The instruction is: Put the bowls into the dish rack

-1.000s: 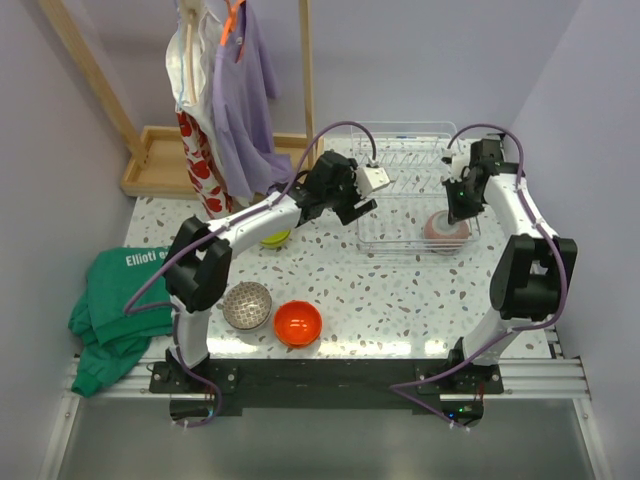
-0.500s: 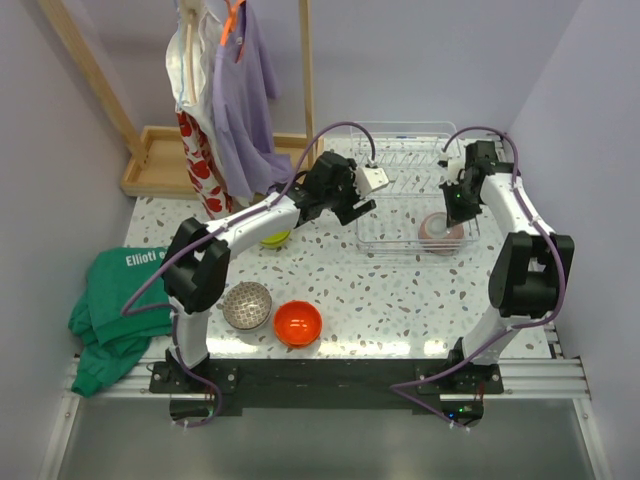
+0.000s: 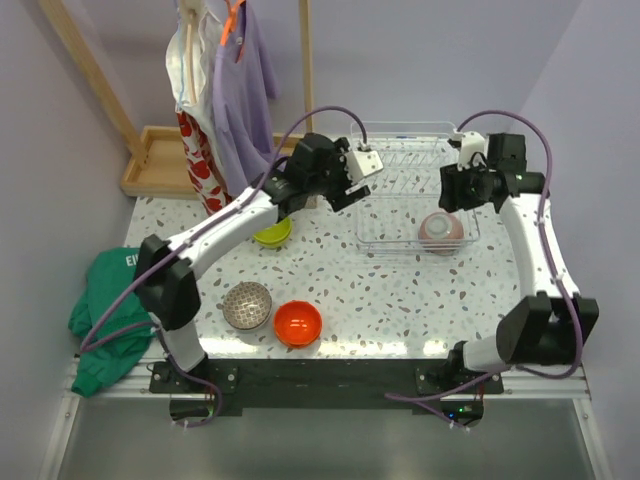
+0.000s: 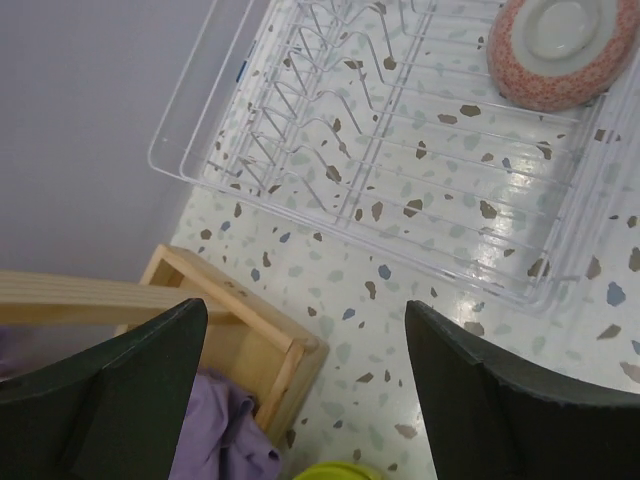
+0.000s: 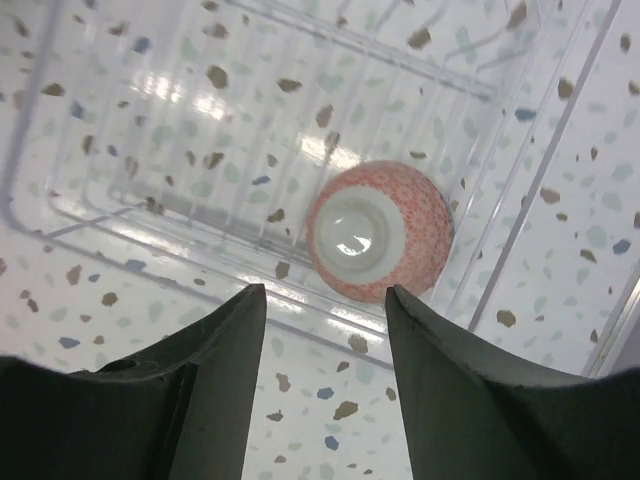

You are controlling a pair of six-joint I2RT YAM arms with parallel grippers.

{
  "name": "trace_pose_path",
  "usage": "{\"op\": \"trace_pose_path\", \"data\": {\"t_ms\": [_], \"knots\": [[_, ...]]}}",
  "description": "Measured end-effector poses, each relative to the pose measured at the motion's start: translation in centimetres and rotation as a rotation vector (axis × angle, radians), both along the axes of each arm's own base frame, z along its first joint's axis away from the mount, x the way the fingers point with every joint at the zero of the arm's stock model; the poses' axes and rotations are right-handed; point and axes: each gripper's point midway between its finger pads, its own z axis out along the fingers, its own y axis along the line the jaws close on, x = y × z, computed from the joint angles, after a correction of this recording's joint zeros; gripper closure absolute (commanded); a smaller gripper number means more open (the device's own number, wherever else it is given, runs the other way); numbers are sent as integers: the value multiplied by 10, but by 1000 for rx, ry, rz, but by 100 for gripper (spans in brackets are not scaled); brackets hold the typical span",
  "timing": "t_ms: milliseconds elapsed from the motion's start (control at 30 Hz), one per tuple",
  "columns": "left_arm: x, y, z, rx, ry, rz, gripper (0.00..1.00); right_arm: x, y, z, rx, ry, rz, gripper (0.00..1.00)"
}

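Note:
The clear dish rack (image 3: 395,215) stands at the back right. A pink-bottomed bowl (image 3: 441,230) lies upside down in its near right corner, also seen in the right wrist view (image 5: 378,243) and the left wrist view (image 4: 562,50). My right gripper (image 3: 450,192) hovers above that bowl, open (image 5: 325,300), with nothing between its fingers. My left gripper (image 3: 343,190) hangs open (image 4: 300,330) over the table left of the rack (image 4: 330,150). The lime green bowl (image 3: 272,232) sits below it. The grey speckled bowl (image 3: 246,304) and the orange-red bowl (image 3: 298,322) rest near the front.
A wooden tray base (image 3: 160,160) with posts and hanging clothes (image 3: 235,100) stands at the back left; its corner (image 4: 240,320) shows in the left wrist view. A green cloth (image 3: 110,310) hangs over the table's left edge.
My right gripper has opened and drawn up and back; the pink-bottomed bowl stays in the rack. My left arm has risen, uncovering more of the lime green bowl.

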Motion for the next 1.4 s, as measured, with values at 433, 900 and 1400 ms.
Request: {"op": "trace_pose_path", "data": {"t_ms": [433,900,1400], "knots": [[-101,137,17,120,-20,42,11,-54,139,22,121,-105,549,38],[-184,271,-59,294,53,261,13,-163,290,-20,31,-79,1196,43],[-221,318,-117,447,173,362,12,-260,338,-69,-12,-109,1461,47]]}}
